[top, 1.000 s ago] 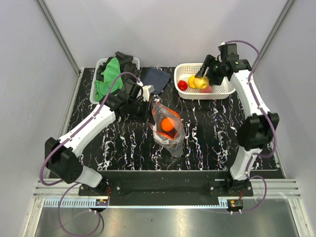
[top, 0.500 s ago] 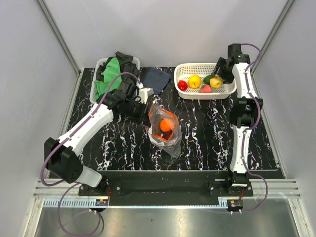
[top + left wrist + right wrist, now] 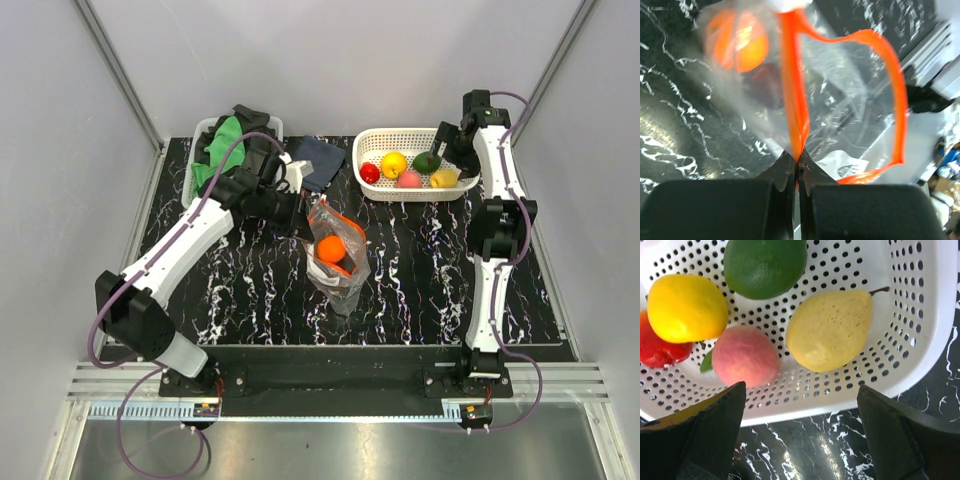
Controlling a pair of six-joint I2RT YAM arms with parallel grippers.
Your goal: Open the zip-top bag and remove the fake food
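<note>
The zip-top bag [image 3: 340,262] hangs in the middle of the table, its red-orange zip strip [image 3: 792,90] pulled open into a loop. My left gripper [image 3: 306,214] [image 3: 796,164] is shut on one side of that strip. Inside the bag sit an orange fruit [image 3: 331,247] [image 3: 737,42] and a dark brown piece [image 3: 765,87]. My right gripper [image 3: 447,152] [image 3: 800,387] is open just above the near right end of the white basket [image 3: 400,137] [image 3: 920,340]. In it lie a yellow pear [image 3: 830,330], a pink peach [image 3: 745,356], a green fruit [image 3: 765,262], a yellow lemon [image 3: 687,307] and a red piece [image 3: 657,347].
A second basket [image 3: 203,130] at the back left holds green and black cloths. A dark blue cloth [image 3: 315,160] lies between the two baskets. Grey walls close in the black marbled table [image 3: 250,290] on three sides.
My right gripper has opened and the yellow pear now lies in the white basket. My left gripper has stayed almost in place with the bag.
</note>
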